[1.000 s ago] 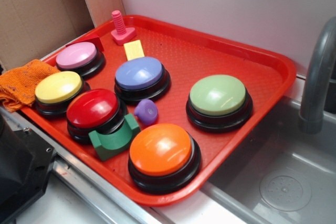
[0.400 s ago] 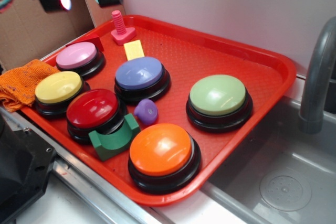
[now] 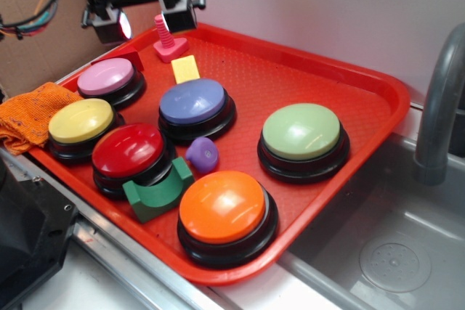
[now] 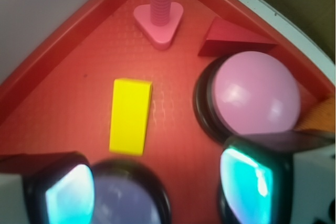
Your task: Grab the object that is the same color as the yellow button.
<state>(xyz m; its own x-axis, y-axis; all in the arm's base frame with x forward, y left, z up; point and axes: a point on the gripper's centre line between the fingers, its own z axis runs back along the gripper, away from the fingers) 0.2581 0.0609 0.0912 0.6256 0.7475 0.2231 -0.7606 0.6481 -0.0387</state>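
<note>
The gripper (image 3: 144,16) has come down and forward from the top left of the exterior view, where a second ago only its edge showed; it now hangs above the back left corner of the tray (image 3: 363,85), over the pink bolt (image 3: 168,39) and the pink button (image 3: 107,78); its jaws stand apart, holding nothing.

The block (image 3: 185,68) lies flat on the tray floor, unmoved, between the bolt behind it and the purple button (image 3: 193,102) in front; nothing touches it. In the wrist view the block (image 4: 130,115) sits left of centre, long axis running roughly up the picture, with the pink button (image 4: 253,94) to its right, the red wedge (image 4: 233,39) and bolt (image 4: 159,17) beyond; the two fingertips (image 4: 62,190) frame the bottom edge, the purple button (image 4: 128,195) dim between them.

The yellow button (image 3: 81,121) stands at the tray's left edge, well apart from the block, next to the orange cloth (image 3: 29,114); the red (image 3: 129,150), green (image 3: 301,132) and orange (image 3: 223,207) buttons crowd the front.

The approach looks well begun but not finished: the gripper is still high and seems offset from the block; it likely needs to shift sideways until the block lies between the fingers, then drop; the bolt and purple button close by leave little room, so a finger could catch either one.
</note>
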